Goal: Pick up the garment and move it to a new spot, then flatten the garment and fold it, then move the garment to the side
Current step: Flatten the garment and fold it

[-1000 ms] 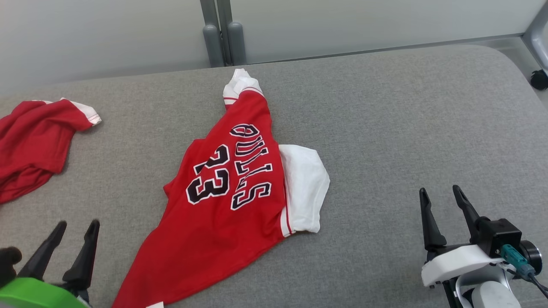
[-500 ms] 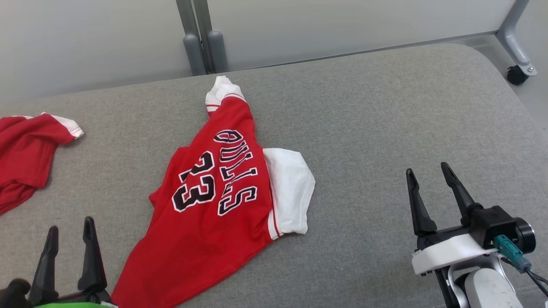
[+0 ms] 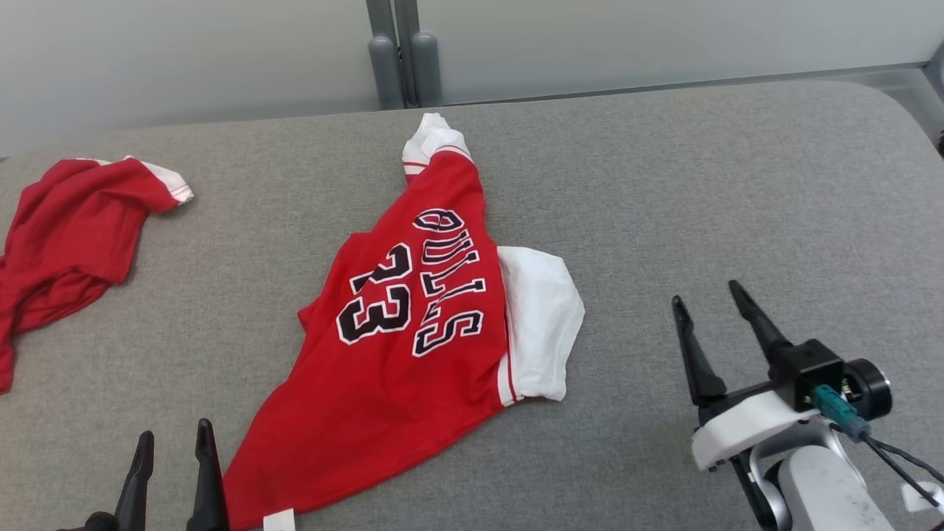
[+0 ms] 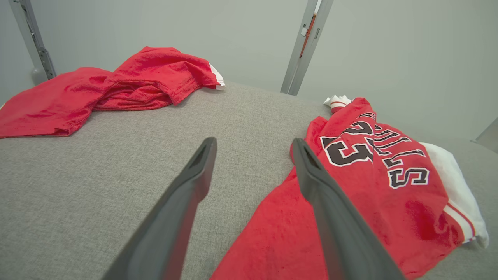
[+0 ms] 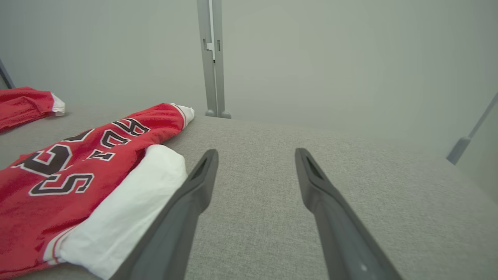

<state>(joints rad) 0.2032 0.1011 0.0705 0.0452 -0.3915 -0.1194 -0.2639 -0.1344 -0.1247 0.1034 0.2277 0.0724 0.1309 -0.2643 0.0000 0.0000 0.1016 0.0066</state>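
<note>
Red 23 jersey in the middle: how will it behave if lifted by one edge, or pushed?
Probably floppy: the jersey lies creased and folded over itself, so it should drape from a pinch. Likely light: thin cloth, nearly flat on the grey surface. Pushed, it would probably bunch on that textured cover rather than slide.

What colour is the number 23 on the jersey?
Black with a white outline, on the red jersey; clearest in the head view.
</note>
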